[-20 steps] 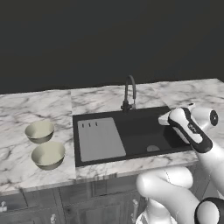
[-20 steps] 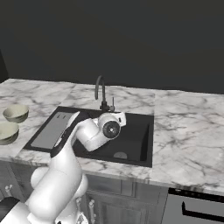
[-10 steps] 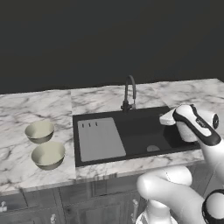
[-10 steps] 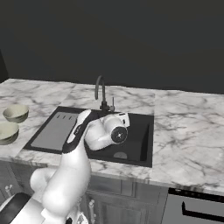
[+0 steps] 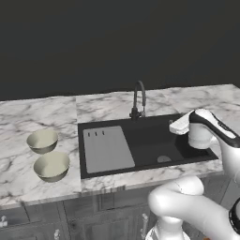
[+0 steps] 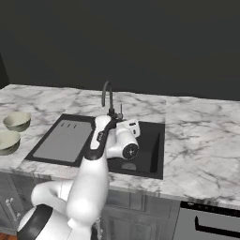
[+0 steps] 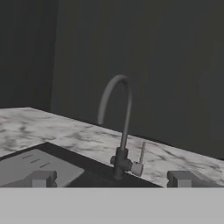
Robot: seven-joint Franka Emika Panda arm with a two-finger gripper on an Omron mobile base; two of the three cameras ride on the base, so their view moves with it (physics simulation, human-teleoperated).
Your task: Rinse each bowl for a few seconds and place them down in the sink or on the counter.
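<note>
Two-finger gripper [image 7: 111, 178] is hanging over the right part of the black rectangular inset sink [image 5: 140, 145], jaws spread wide, gripping nothing, facing the dark curved faucet [image 7: 119, 131]. Two pale beige-olive round bowls [image 5: 42, 141] [image 5: 52, 166] are sitting left of the sink on the white marble counter [image 5: 51, 112], apparently just apart.

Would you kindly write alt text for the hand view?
A dark curved faucet rises straight ahead from the back rim of the black sink. The open end effector faces it, empty.
</note>
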